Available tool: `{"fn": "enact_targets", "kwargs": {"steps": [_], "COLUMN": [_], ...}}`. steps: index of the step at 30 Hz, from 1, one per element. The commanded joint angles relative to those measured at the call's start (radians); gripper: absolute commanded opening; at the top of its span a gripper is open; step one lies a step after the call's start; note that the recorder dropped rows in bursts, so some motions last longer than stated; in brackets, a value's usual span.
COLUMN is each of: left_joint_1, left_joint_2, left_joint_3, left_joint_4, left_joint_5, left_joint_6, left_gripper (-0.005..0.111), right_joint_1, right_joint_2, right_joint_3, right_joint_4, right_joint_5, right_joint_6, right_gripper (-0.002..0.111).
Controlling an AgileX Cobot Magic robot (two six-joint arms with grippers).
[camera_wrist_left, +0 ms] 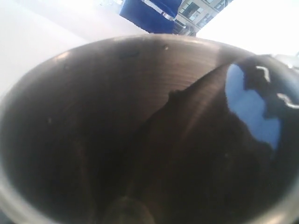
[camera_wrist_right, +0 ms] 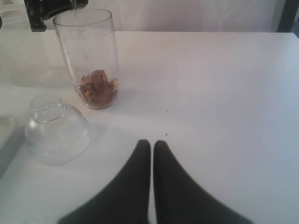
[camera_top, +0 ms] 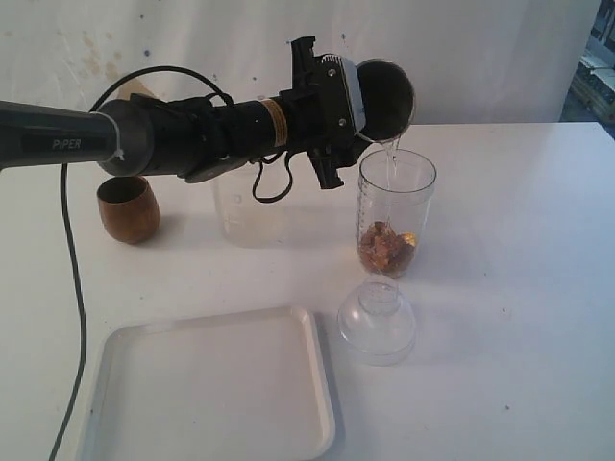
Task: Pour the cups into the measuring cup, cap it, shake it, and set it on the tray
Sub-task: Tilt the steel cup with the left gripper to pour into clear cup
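Exterior: tumbler (camera_top: 386, 98) tipped over measuring cup (camera_top: 395, 202); left wrist: interior only.

over measuring cup (camera_top: 396, 206): blocked by tilted steel tumbler (camera_top: 389, 96) | left of it: left arm (camera_top: 192, 134) spans above frosted cup (camera_top: 238, 206) and wooden cup (camera_top: 128, 208) | front: lid (camera_top: 377, 322) just beside, tray (camera_top: 211, 384) near | right: bare table (camera_top: 519, 250), open approach

Cam setup: 1 ext + 2 wrist cams.
Ext cam sits raised, mid-range, facing table (camera_top: 519, 240) & white backdrop (camera_top: 221, 29). L wrist cam rides behind left claw (camera_top: 354, 94), v. close, staring into steel tumbler (camera_wrist_left: 140, 140) mouth. R wrist cam sits low behind right claw (camera_wrist_right: 152, 143), looking fwd; measuring cup (camera_wrist_right: 88, 60) & lid (camera_wrist_right: 56, 135) stand ahead of claw. Ext & R wrist share cup, lid, tray (camera_wrist_right: 5, 126) corner.
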Motion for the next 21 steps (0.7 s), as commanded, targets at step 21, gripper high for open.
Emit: {"fn": "enact_targets", "kwargs": {"steps": [21], "left_joint_1": [-0.004], "left_joint_2": [-0.021], "left_joint_3": [-0.019], "left_joint_4": [-0.134], "left_joint_5": [-0.036], "left_joint_6": [0.232], "left_gripper": [0.000], "right_joint_1": [-0.002], "right_joint_2": [-0.004], "right_joint_3": [0.002], "right_joint_4": [-0.006], "right_joint_5": [-0.006], "right_joint_6": [0.005], "right_gripper": [0.002]}}
